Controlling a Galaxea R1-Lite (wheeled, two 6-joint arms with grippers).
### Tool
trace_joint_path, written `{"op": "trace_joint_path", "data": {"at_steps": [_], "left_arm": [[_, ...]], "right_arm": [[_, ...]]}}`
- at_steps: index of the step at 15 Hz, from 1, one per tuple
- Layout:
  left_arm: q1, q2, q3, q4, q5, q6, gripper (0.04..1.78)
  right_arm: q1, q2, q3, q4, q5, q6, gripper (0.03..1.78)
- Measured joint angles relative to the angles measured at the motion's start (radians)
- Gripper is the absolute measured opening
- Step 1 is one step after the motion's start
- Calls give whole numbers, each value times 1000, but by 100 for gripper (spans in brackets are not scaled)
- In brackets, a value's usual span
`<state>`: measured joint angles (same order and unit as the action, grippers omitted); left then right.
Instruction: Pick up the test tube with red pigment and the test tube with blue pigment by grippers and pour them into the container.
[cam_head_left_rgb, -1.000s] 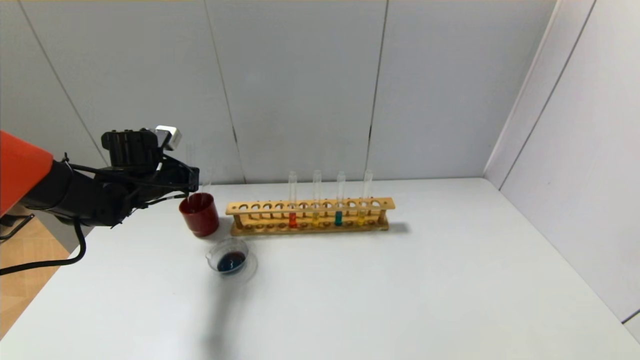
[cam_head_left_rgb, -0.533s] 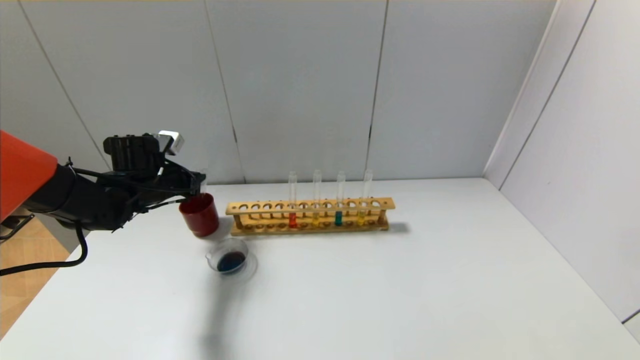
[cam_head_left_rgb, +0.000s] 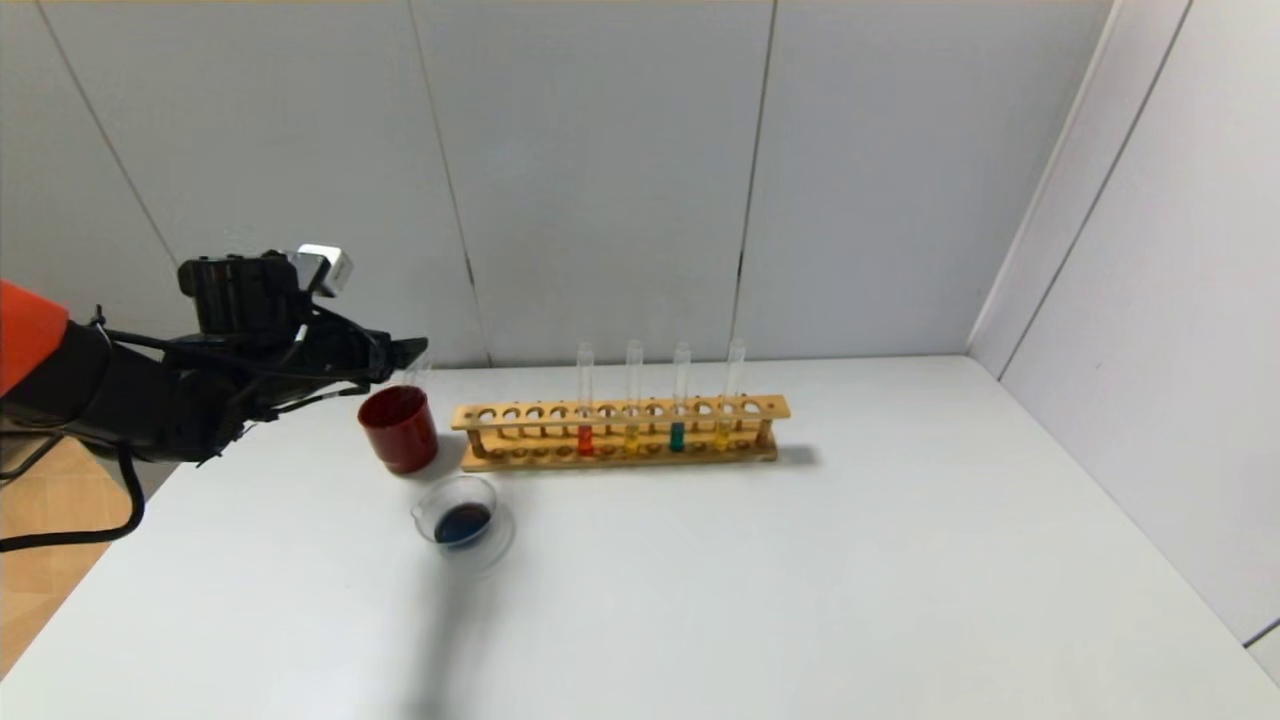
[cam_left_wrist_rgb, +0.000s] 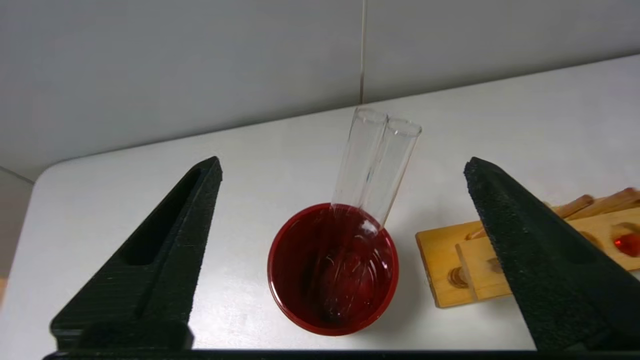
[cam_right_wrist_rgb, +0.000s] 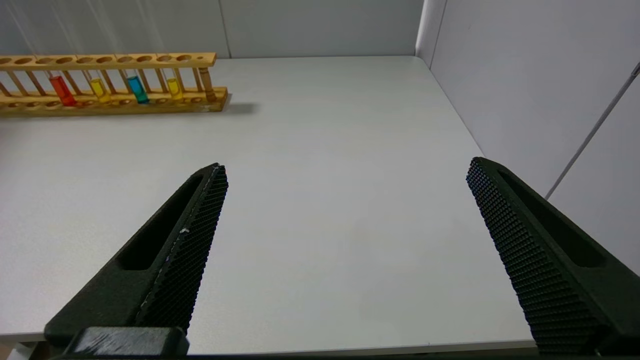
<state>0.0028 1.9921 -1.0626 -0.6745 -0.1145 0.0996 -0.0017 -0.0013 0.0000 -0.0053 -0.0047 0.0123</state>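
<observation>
The test tube with red pigment (cam_head_left_rgb: 585, 438) and the test tube with blue pigment (cam_head_left_rgb: 677, 435) stand upright in the wooden rack (cam_head_left_rgb: 620, 412). Both also show in the right wrist view, red (cam_right_wrist_rgb: 62, 90) and blue (cam_right_wrist_rgb: 136, 89). The container (cam_head_left_rgb: 460, 518), a low glass dish in front of the rack's left end, holds dark blue liquid. My left gripper (cam_head_left_rgb: 412, 350) hovers open just above a dark red cup (cam_left_wrist_rgb: 332, 270). Two empty clear tubes (cam_left_wrist_rgb: 375, 160) lean in that cup, free of the fingers. My right gripper (cam_right_wrist_rgb: 346, 164) is open over bare table, outside the head view.
Two yellow-liquid tubes (cam_head_left_rgb: 632, 438) share the rack with the red and blue ones. The red cup (cam_head_left_rgb: 398, 428) stands just left of the rack and behind the dish. Grey walls close the back and right side of the white table (cam_head_left_rgb: 800, 580).
The left gripper dipped toward the red cup, opened and let go of a clear tube, which now leans in the cup. It is still just above the cup.
</observation>
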Motion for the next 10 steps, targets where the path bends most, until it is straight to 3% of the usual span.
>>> {"op": "trace_joint_path", "data": {"at_steps": [10], "left_arm": [[8, -500, 187, 97, 19, -8, 175]], "right_arm": [[0, 0, 0, 0, 0, 0, 175]]}}
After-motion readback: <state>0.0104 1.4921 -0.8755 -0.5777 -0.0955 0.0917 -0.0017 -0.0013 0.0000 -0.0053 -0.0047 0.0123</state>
